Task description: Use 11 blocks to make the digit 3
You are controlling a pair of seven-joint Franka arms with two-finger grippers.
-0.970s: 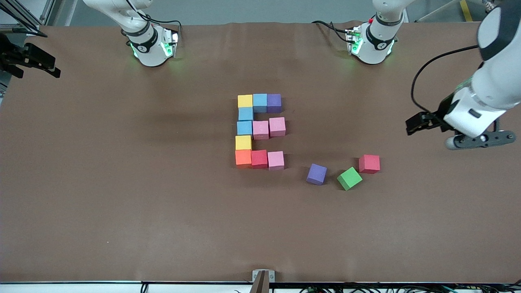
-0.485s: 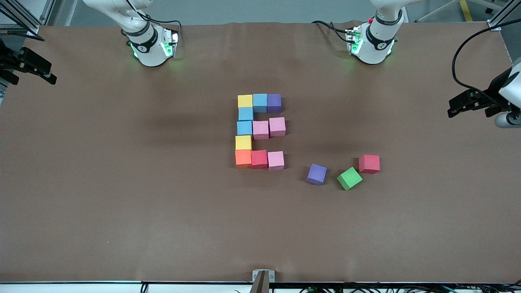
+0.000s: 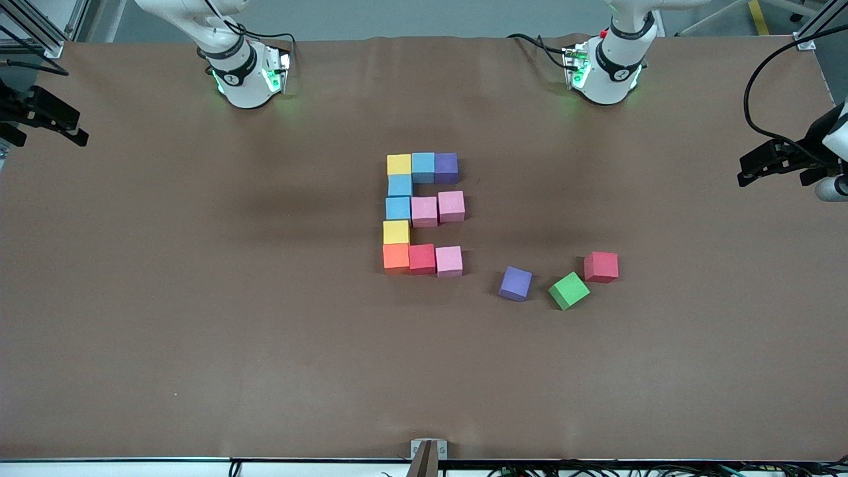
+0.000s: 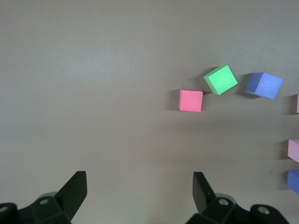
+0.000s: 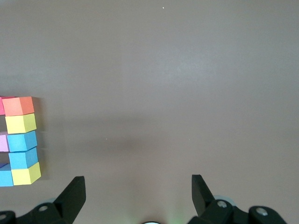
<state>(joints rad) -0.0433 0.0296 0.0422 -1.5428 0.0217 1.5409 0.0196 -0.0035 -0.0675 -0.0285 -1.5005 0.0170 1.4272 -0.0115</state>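
Note:
The digit 3 (image 3: 424,212) lies mid-table as several touching blocks: a row of yellow (image 3: 399,163), light blue and purple, a row of light blue and two pink, and a row of orange (image 3: 395,257), red and pink (image 3: 448,260). Single light blue and yellow cubes join the rows on the right arm's side. My left gripper (image 3: 752,170) (image 4: 139,189) hangs open and empty over the table's edge at the left arm's end. My right gripper (image 3: 73,127) (image 5: 138,189) is open and empty over the right arm's end. The orange and yellow blocks (image 5: 21,123) show in the right wrist view.
Three loose cubes lie toward the left arm's end, nearer the front camera than the figure: purple (image 3: 515,283) (image 4: 264,85), green (image 3: 568,290) (image 4: 220,79) and red (image 3: 601,266) (image 4: 191,100). Both arm bases (image 3: 245,76) stand along the table's top edge.
My left gripper has drawn away from the loose cubes out to the table's edge at its own end. My right gripper has shifted slightly. No block has moved.

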